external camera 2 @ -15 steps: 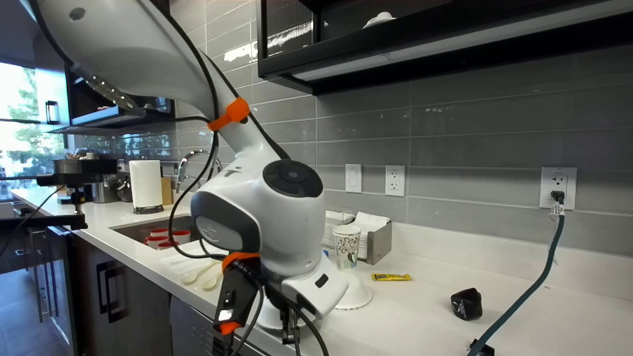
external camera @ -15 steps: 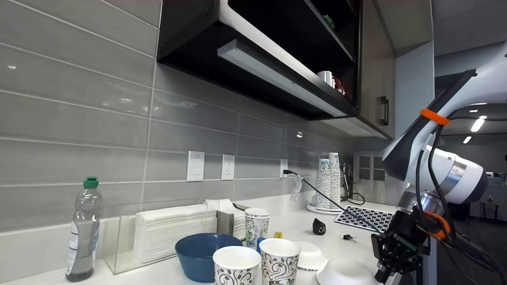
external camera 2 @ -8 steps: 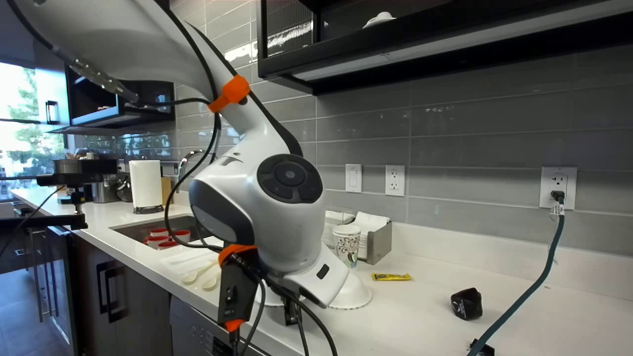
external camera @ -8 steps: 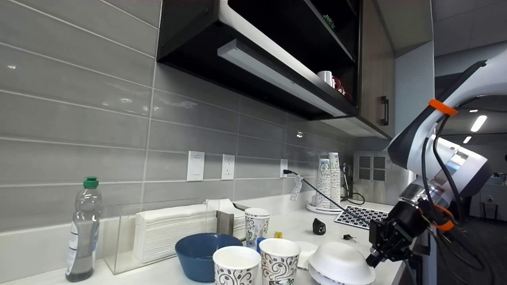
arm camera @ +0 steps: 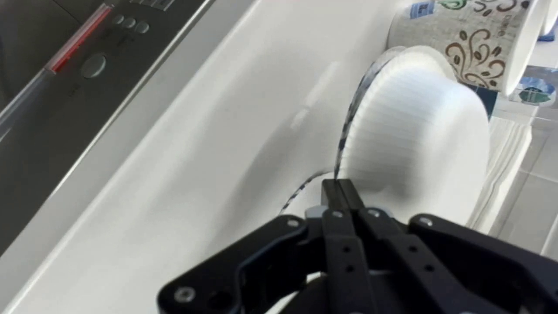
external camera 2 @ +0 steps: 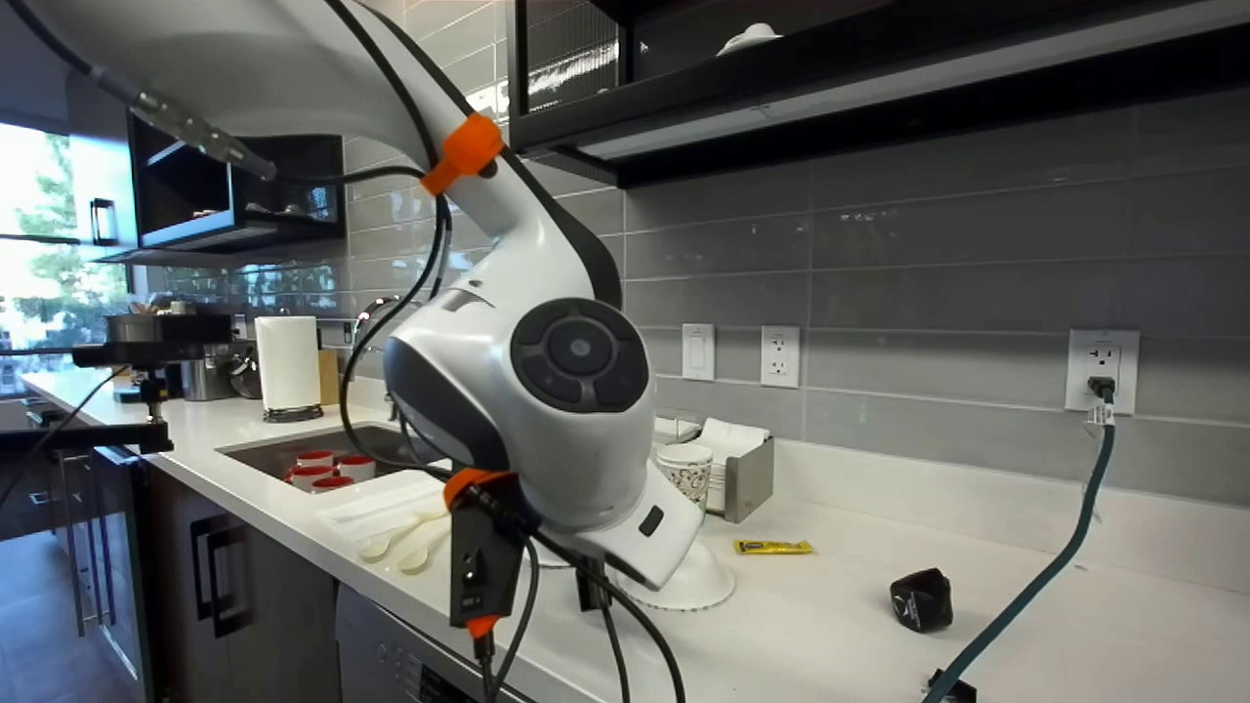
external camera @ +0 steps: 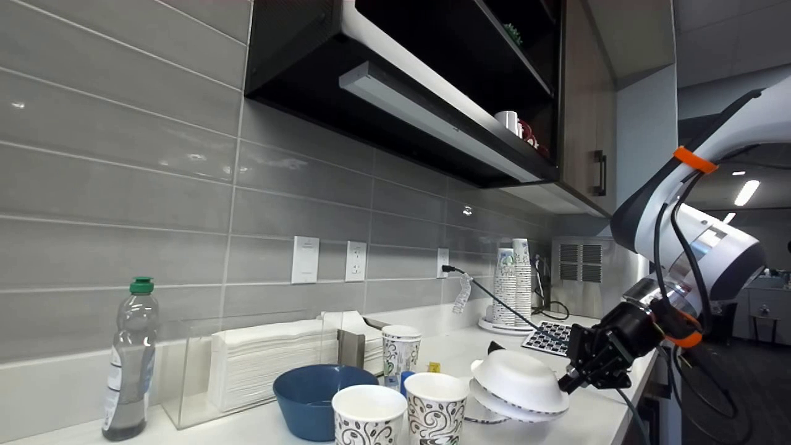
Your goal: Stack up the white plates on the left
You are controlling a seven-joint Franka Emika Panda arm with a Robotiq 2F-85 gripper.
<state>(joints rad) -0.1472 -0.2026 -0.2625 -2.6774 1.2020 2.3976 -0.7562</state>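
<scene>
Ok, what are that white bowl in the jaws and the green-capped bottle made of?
White bowl: matte, probably paper, from its fine-ridged wall. Green-capped bottle: shiny highlights and see-through body suggest clear plastic, though glass is possible.

- In an exterior view, a white counter.
- Clear bottle, left.
- Blue bowl, right of the bottle.
- White plate, upside down.
- Checkered board, far right.

The robot arm bends over the pale surface, partly hiding an overturned white plate. A patterned cup stands behind the plate, near a yellow packet, and red-and-white mugs sit together in the sink farther back.
</scene>
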